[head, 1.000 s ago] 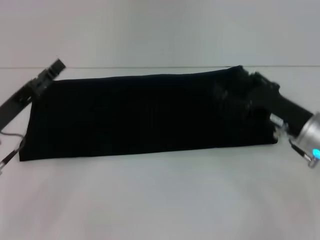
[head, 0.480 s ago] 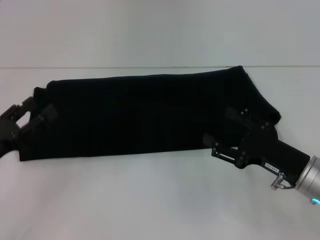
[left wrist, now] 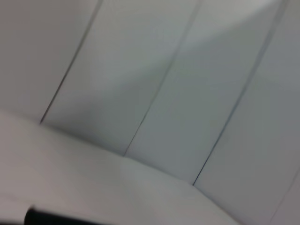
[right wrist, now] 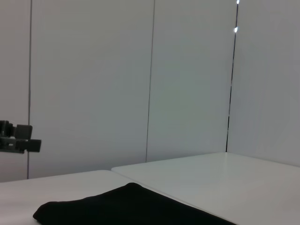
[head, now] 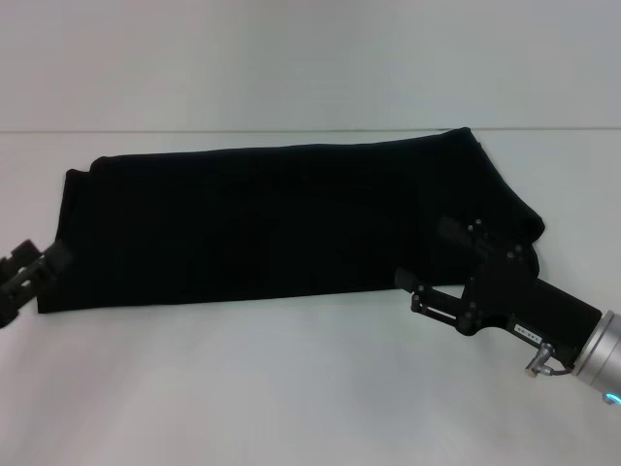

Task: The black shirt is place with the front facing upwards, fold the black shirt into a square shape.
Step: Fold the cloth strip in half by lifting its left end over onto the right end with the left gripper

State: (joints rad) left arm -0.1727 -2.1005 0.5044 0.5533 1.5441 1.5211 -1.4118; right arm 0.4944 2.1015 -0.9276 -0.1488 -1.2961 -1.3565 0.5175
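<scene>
The black shirt [head: 281,223] lies folded into a long band across the white table, plain side up. Its right end bulges slightly. My right gripper [head: 427,254] hovers at the shirt's near right corner, open, with nothing between its fingers. Just off the shirt's near left corner, my left gripper [head: 39,260] is also open and empty. In the right wrist view one end of the shirt [right wrist: 126,206] shows low in the picture, with the left gripper [right wrist: 18,138] far off beyond it. The left wrist view shows only a thin black sliver [left wrist: 47,219] at its edge.
The white table [head: 291,388] stretches wide in front of the shirt and behind it to the back edge [head: 291,130]. Pale wall panels [right wrist: 187,84] stand beyond the table. No other objects are in view.
Both grippers have come from the shirt's far corners to its near edge. Over the last half second the left one slid off the shirt toward the front left; the right one barely moved.
</scene>
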